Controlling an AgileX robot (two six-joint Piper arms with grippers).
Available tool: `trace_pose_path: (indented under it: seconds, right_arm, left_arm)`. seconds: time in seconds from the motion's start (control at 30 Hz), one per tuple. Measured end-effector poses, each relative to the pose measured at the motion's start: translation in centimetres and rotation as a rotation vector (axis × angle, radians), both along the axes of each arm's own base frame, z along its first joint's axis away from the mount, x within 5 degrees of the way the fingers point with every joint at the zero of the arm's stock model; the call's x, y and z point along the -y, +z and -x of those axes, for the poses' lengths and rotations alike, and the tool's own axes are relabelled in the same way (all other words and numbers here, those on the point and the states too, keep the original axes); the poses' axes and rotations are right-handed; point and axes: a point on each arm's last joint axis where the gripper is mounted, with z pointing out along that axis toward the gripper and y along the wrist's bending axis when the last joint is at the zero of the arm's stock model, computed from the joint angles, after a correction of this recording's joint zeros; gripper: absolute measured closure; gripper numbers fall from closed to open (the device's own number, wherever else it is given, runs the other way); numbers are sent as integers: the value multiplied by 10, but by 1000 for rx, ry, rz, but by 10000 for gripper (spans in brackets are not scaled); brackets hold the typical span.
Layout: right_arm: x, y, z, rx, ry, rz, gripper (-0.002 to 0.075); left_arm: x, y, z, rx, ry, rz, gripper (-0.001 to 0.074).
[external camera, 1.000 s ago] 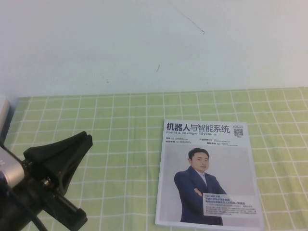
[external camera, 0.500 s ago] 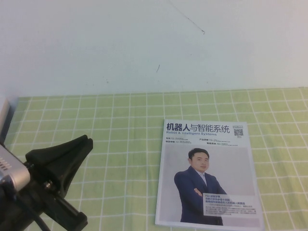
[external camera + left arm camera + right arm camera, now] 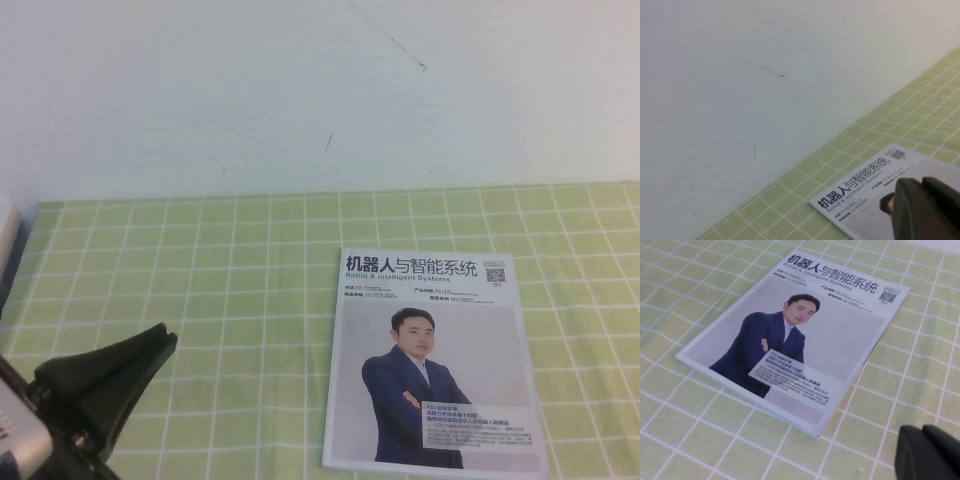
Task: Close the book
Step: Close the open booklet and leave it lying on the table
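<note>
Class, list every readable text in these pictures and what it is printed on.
"机器人与智能系统": book cover title.
"Robot & Intelligent Systems": beneath it.
Smaller cover lines, QR code: unreadable.
No text: left gripper at near left, right gripper beside book.

Frame edges crop 2 things — the left gripper (image 3: 100,385) at the high view's lower left, the right gripper (image 3: 927,452) near the book (image 3: 430,360).

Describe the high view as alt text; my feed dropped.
A closed magazine lies cover-up on a green checked tablecloth, right of centre, a suited man on its cover. The left gripper sits in the lower-left corner, clear of it; the right gripper is outside this view.
</note>
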Motion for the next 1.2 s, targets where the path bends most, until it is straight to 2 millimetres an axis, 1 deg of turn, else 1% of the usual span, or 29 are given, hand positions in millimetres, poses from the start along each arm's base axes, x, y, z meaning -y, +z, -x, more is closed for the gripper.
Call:
trace_pose_path:
  seconds: [0.1,0.23,0.3,0.4,0.5,0.63,0.73,0.87,1.03,1.2]
  right_arm:
    - [0,0,0,0,0,0,729]
    - [0,0,0,0,0,0,729]
    - [0,0,0,0,0,0,729]
    - [0,0,0,0,0,0,729]
    - [0,0,0,0,0,0,729]
    - [0,0,0,0,0,0,729]
    - [0,0,0,0,0,0,729]
    - [0,0,0,0,0,0,729]
    - [0,0,0,0,0,-1,729]
    - [0,0,0,0,0,-2,729]
  left_arm:
    - [-8,-13,12,-4,16,4,738]
    - [-21,-42,29,-23,47,-5,738]
    - [-29,-58,36,-80,95,59,738]
    - [-39,-72,42,-112,175,147,738]
    - [-49,-76,45,-121,271,246,738]
    - [-62,-75,48,-130,416,382,738]
    - [-71,-79,50,-175,532,482,738]
    - [-80,-85,51,-243,656,552,738]
    - [-83,-89,51,-290,705,598,738]
    - [-82,-87,51,-249,687,549,738]
